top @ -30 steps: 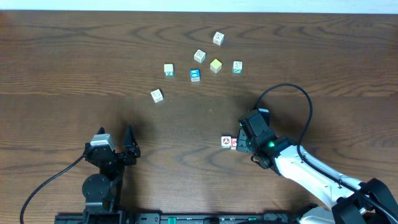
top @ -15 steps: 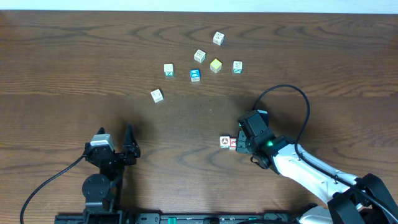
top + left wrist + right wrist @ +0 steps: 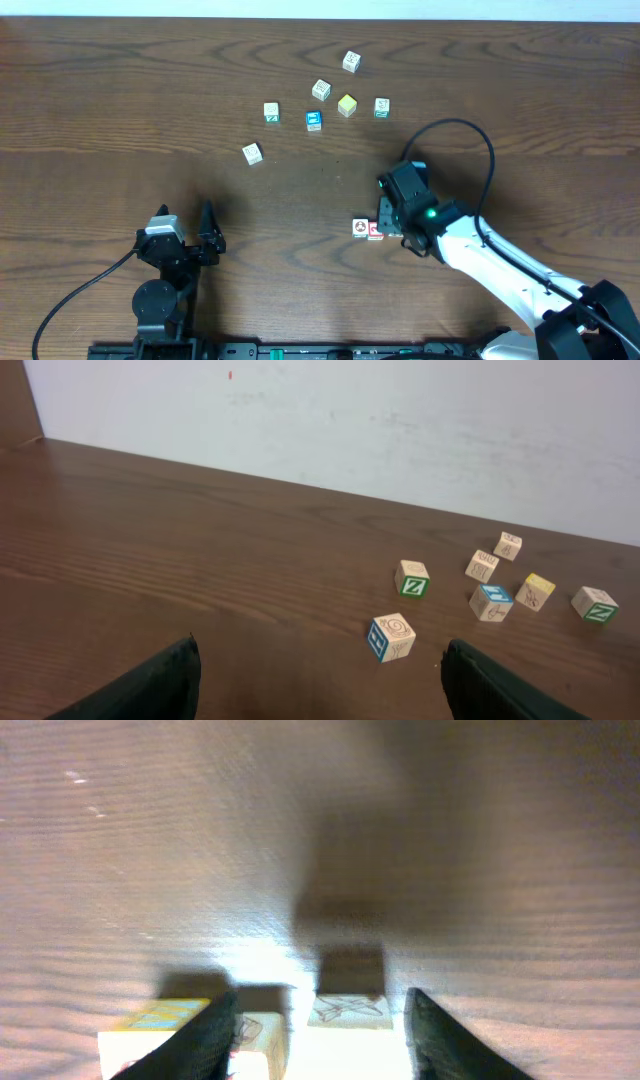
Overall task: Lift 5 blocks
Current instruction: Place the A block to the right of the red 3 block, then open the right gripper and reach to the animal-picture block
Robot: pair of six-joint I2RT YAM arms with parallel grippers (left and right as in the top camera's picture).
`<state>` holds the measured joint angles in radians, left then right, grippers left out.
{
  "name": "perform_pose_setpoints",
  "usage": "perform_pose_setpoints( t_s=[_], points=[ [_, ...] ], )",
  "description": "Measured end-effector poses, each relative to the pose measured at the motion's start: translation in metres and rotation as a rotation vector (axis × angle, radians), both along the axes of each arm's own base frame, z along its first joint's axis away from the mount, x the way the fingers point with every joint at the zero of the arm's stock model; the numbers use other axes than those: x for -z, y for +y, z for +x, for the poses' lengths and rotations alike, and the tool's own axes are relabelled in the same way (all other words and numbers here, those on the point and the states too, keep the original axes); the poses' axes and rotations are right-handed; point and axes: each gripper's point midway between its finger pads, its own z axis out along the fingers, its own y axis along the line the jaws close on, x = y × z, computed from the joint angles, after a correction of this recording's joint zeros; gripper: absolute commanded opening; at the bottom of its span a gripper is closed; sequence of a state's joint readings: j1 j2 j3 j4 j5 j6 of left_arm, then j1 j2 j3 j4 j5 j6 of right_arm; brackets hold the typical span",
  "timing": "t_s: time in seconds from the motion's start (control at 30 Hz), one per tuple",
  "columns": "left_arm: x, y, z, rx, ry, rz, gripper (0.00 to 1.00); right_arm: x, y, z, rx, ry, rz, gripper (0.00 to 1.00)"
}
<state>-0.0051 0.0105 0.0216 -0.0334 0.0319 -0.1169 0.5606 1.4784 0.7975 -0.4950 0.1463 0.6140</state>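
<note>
Two blocks lie side by side on the table, one with a round dark-red picture (image 3: 360, 228) and one with a red mark (image 3: 375, 232). My right gripper (image 3: 386, 226) hangs just over them, open. In the right wrist view a whitish block with a line drawing (image 3: 347, 1011) sits between the fingers with gaps on both sides. A second block (image 3: 262, 1038) lies against the left finger (image 3: 200, 1040), and a yellow-and-blue face (image 3: 150, 1020) shows beyond it. A yellow-topped block (image 3: 347, 105) and several whitish blocks (image 3: 320, 90) lie far back. My left gripper (image 3: 186, 226) is open and holds nothing.
A blue-faced cube (image 3: 314, 121) and a cube with a green mark (image 3: 272, 112) lie among the far group. A lone cube (image 3: 252, 153) sits closer to the left arm, also seen from the left wrist as a cube (image 3: 391, 637). The right arm's cable (image 3: 470, 135) loops above the table.
The right gripper's jaws have spread apart and the gripper has shifted slightly towards the far side. The two blocks by it stay on the table. The left arm has not moved.
</note>
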Motion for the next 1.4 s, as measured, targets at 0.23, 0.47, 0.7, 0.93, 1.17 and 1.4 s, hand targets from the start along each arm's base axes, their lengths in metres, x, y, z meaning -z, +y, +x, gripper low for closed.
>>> perform_pose_setpoints(
  t_s=[0.23,0.47,0.7,0.93,1.17,1.4],
  points=[
    [0.000,0.000,0.000,0.000,0.000,0.000,0.77,-0.045,-0.006,0.062,0.020,-0.192,0.048,0.85],
    [0.000,0.000,0.000,0.000,0.000,0.000,0.77,-0.072,-0.035,0.142,0.072,-0.311,0.043,0.91],
    [0.000,0.000,0.000,0.000,0.000,0.000,0.77,-0.048,-0.011,0.209,0.010,-0.293,0.025,0.87],
    [0.000,0.000,0.000,0.000,0.000,0.000,0.77,0.009,-0.001,0.236,0.003,-0.218,0.006,0.76],
    [0.000,0.000,0.000,0.000,0.000,0.000,0.77,0.033,0.003,0.238,-0.007,-0.186,-0.005,0.53],
    [0.000,0.000,0.000,0.000,0.000,0.000,0.77,0.026,0.007,0.244,-0.007,-0.213,0.007,0.47]
  ],
)
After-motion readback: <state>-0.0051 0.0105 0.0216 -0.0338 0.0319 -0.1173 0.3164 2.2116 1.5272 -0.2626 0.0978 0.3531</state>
